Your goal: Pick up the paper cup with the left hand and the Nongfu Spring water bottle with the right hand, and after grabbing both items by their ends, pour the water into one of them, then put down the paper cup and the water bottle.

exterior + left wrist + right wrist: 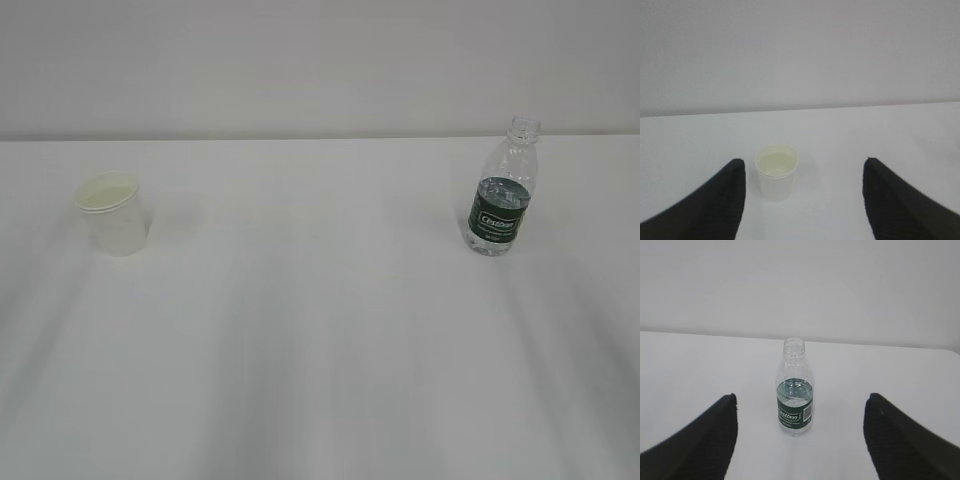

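white paper cup (pixel 113 213) stands upright on the left of the surface (pixel 320 350), well apart from the c'estbon water bottle (pixel 502 190) on the right. we judge the cup light and easy to crush, so we should hold it gently near its base; the bottle is ribbed, uncapped, part full, so keep it upright. only the wrist views show our jaws: left hand (pixel 802 197) and right hand (pixel 800 435) both stand wide, holding nothing.
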You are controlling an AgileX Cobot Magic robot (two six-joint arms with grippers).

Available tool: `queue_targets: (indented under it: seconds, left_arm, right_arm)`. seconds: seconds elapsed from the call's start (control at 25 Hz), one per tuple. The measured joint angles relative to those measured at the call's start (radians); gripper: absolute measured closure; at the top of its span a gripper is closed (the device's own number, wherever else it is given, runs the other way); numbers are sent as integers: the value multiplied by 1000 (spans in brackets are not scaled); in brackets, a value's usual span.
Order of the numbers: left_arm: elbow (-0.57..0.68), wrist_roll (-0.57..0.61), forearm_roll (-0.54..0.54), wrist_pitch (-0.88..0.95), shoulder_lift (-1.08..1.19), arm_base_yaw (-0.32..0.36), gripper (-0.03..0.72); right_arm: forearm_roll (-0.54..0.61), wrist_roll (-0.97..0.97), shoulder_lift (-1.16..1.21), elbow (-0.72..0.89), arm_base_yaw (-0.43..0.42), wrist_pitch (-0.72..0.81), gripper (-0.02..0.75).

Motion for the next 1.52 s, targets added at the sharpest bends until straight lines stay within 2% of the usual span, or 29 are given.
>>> queue_targets:
  seconds: [0.92,1.52]
  left_arm:
    - [0,0,0,417,-264,0,183]
    - [0,0,-8,659,-282,0,184]
  right_arm:
    - [0,0,-260,-22,0,484,150]
    - [0,0,-344,-103,0,876,150]
